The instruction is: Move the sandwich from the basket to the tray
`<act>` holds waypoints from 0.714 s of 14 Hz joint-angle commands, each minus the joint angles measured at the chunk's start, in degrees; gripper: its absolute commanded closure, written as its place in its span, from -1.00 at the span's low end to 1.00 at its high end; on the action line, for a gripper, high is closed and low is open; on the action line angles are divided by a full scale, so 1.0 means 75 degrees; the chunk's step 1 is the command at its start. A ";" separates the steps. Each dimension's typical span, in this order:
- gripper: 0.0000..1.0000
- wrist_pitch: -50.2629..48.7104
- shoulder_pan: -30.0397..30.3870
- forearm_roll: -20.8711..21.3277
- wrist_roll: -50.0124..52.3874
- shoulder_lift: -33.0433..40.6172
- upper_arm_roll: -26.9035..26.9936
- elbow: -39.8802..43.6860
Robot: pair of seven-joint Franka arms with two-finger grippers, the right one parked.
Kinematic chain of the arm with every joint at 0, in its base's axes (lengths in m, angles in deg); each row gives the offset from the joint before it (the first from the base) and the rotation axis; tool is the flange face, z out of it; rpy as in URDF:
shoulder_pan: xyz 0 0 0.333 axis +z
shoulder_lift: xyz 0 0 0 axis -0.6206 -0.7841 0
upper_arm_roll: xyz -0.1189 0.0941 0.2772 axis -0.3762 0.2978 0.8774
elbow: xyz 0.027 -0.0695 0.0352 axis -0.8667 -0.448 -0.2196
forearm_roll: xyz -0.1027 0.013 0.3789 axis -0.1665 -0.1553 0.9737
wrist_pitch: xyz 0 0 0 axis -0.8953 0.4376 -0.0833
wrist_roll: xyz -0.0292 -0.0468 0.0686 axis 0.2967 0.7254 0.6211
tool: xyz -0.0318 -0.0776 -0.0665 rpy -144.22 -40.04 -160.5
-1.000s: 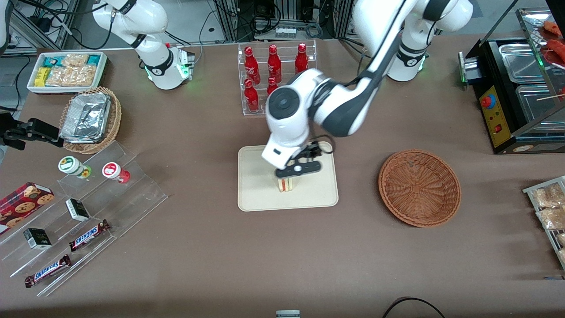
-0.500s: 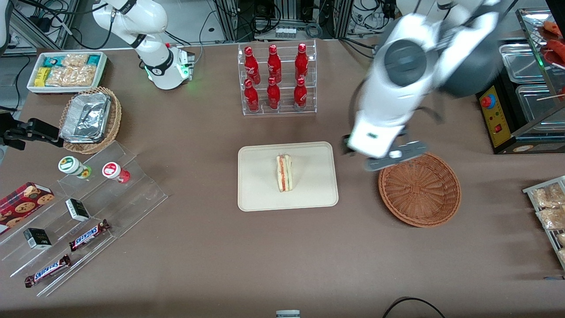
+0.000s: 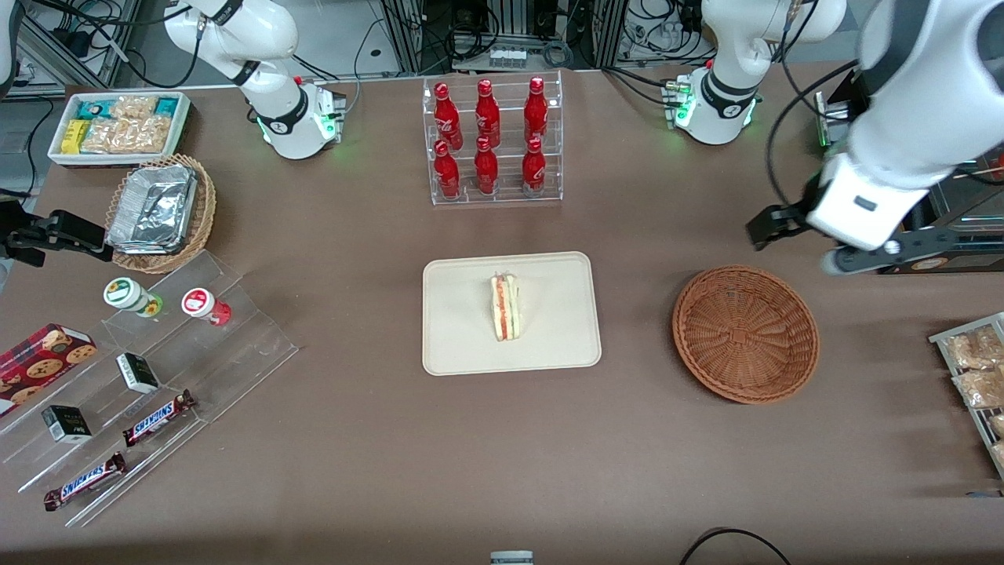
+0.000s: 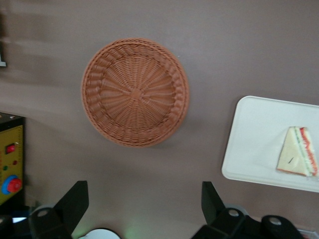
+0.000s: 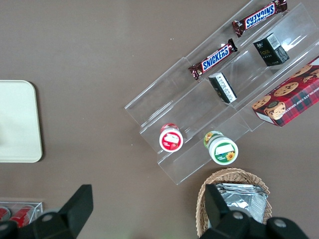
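With the sandwich (image 3: 506,307) lying on the tray (image 3: 459,345) and the basket (image 3: 745,333) bare, keep the gripper (image 4: 144,206), fingers spread and holding nothing, high above the table near the basket as you retreat.

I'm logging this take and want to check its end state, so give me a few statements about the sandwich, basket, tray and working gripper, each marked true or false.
1. The sandwich lies on the tray. True.
2. The basket holds a second sandwich. False: nothing lies in it.
3. The gripper is shut on the sandwich. False: it is open, holds nothing, and hangs above the table near the basket, toward the working arm's end.
4. The basket touches the tray. False: bare table separates them.
5. The sandwich's red and green filling edge is visible. True.
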 commanded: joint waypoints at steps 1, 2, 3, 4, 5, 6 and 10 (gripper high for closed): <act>-1.00 0.0009 0.0497 -0.0095 -0.0720 0.0463 -0.0096 -0.0519; -1.00 0.0009 0.0718 -0.0095 -0.0885 0.0533 -0.0108 -0.0589; -1.00 0.0009 0.0941 -0.0083 -0.1026 0.0557 -0.0143 -0.0648; -1.00 0.0009 0.1140 -0.0083 -0.1306 0.0569 -0.0155 -0.0648; -1.00 0.0009 0.1363 -0.0095 -0.1610 0.0557 -0.0166 -0.0625; -1.00 0.0009 0.1446 -0.0095 -0.1787 0.0545 -0.0178 -0.0602; -1.00 0.0044 0.1389 -0.0036 -0.1824 0.0498 -0.0178 -0.0532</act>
